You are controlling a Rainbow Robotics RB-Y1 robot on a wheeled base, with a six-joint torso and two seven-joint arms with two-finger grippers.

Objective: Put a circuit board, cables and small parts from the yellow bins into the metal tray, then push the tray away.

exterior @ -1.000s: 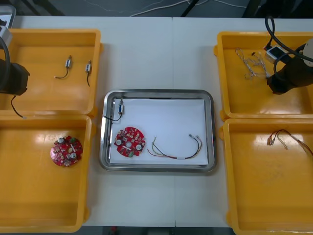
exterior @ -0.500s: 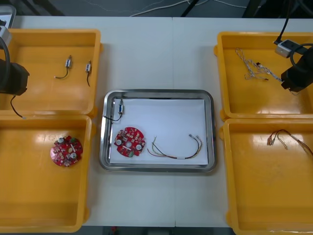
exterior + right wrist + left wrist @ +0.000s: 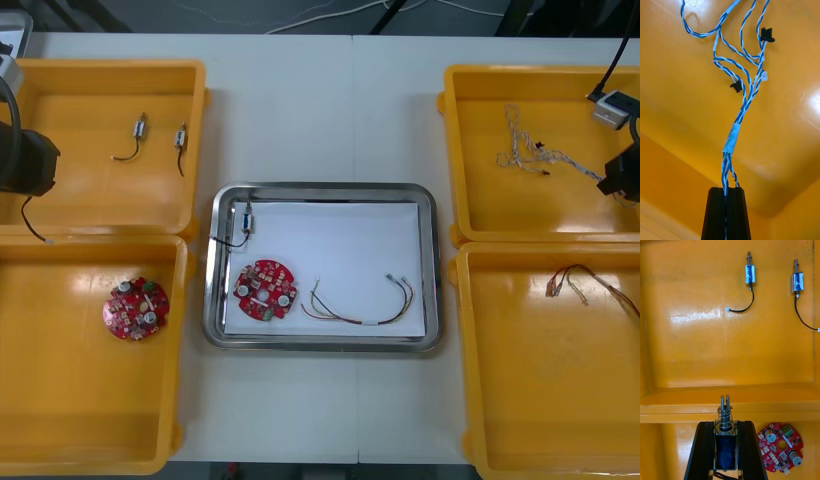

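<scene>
Glossy plastic: yellow bins [image 3: 90, 195]; metal tray [image 3: 325, 187] shiny rim, matt white inside; table [image 3: 300, 110] matt, smooth

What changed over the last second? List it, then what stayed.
The right gripper, shut on the blue and white cable, moved toward the robot's right, dragging the cable across the far right bin. The left gripper still holds its small metal part; the tray and its contents are unchanged.

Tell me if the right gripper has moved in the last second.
Yes: right gripper slid toward the far right bin's outer wall, towing the twisted cable.
</scene>
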